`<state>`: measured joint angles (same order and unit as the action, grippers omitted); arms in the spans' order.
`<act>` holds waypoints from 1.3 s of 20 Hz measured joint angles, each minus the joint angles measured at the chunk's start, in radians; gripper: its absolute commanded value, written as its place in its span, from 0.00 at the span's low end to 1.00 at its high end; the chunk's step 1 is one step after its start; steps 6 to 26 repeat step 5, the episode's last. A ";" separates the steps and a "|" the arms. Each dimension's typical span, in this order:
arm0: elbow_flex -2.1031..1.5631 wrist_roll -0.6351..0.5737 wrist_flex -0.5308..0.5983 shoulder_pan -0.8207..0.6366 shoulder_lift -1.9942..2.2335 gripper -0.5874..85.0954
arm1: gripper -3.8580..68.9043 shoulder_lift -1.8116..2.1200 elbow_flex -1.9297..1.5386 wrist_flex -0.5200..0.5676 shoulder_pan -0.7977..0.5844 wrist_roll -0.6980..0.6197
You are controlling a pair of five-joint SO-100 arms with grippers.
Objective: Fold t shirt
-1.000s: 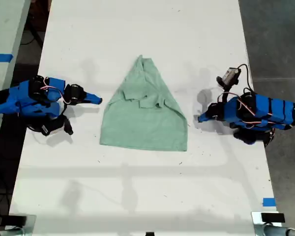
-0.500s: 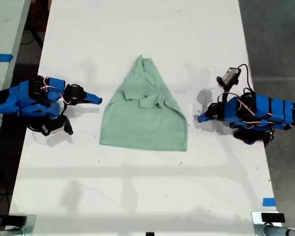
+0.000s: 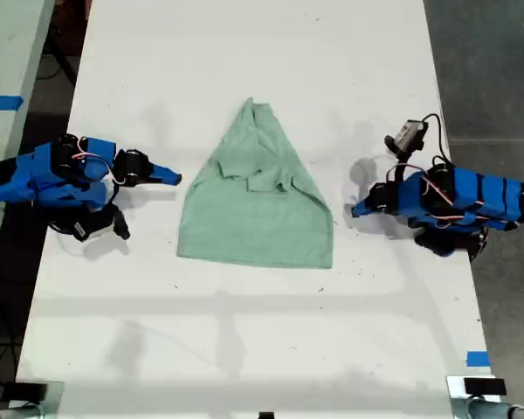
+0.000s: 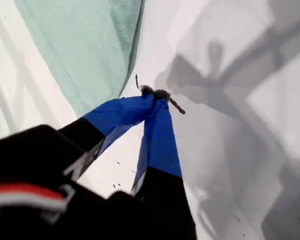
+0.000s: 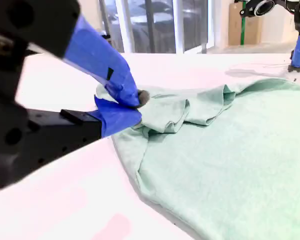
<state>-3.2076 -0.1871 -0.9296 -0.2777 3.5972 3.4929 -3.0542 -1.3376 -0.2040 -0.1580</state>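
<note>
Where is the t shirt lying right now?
The t shirt lies on the white table, at the centre of the exterior view, folded to a rough triangle, between the two blue arms, touching neither.

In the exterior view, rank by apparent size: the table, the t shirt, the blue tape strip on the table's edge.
Largest to smallest, as they look in the exterior view:
1. table
2. t shirt
3. blue tape strip, tiny next to the others.
</note>
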 measured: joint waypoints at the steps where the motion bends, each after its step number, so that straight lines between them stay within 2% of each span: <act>1: 0.000 0.000 0.000 0.000 0.000 0.01 | 0.03 0.000 0.000 0.000 0.000 0.000; 26: 0.000 0.000 0.000 0.000 0.000 0.01 | 0.03 0.000 0.000 0.000 0.000 0.008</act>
